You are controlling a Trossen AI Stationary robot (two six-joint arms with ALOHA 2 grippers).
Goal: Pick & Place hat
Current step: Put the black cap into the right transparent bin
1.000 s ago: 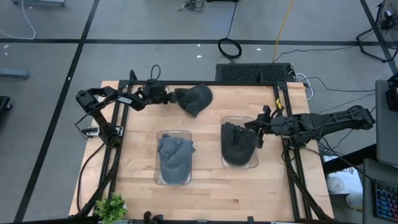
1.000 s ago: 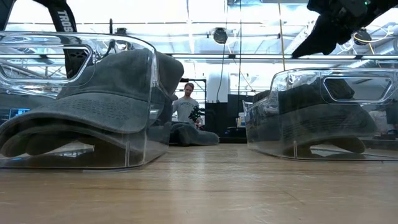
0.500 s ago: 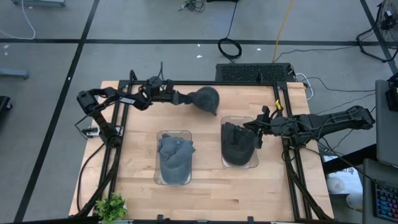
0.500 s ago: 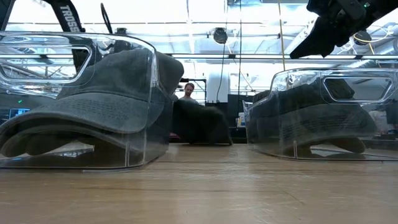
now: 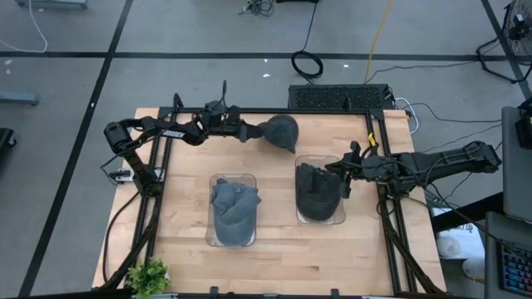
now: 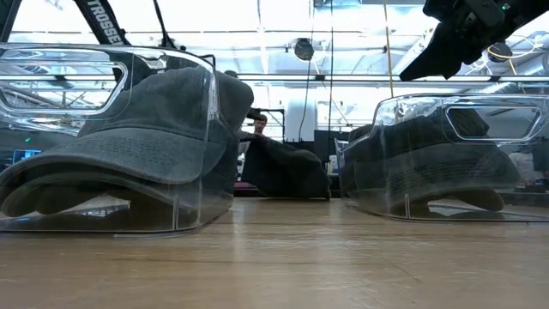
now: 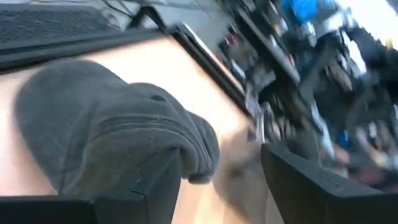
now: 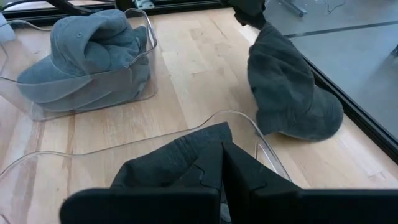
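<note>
A dark grey hat (image 5: 281, 133) sits near the table's far edge, between the two bins and behind them. In the right wrist view the hat (image 8: 289, 93) is raised at one end, and its lower part rests on the wood. My left gripper (image 5: 252, 131) reaches it from the table's left. My right gripper (image 5: 343, 176) hovers shut above the right clear bin (image 5: 341, 218), which holds a dark hat. The low view shows this gripper (image 6: 446, 47) clear of the bin's rim. My left gripper (image 7: 221, 168) has the hat's rolled edge (image 7: 199, 158) between its two fingers, which stand somewhat apart; one finger (image 7: 158, 180) lies against the cloth. It comes nearly level from the table's left. The held end (image 8: 264, 34) is raised, and the hat's other end rests on the table.
The left clear bin (image 5: 209, 178) holds a lighter blue-grey hat (image 5: 233, 210). A small plant (image 5: 150, 278) stands at the near left corner. A black frame runs round the table edges. In the low view a person (image 6: 257, 120) shows in the room beyond the table.
My left gripper moved toward the table's right along the far edge, taking the hat with it. The hat went from lying low and spread out to standing up by its held end, and it slid rightward. My right arm kept still.
</note>
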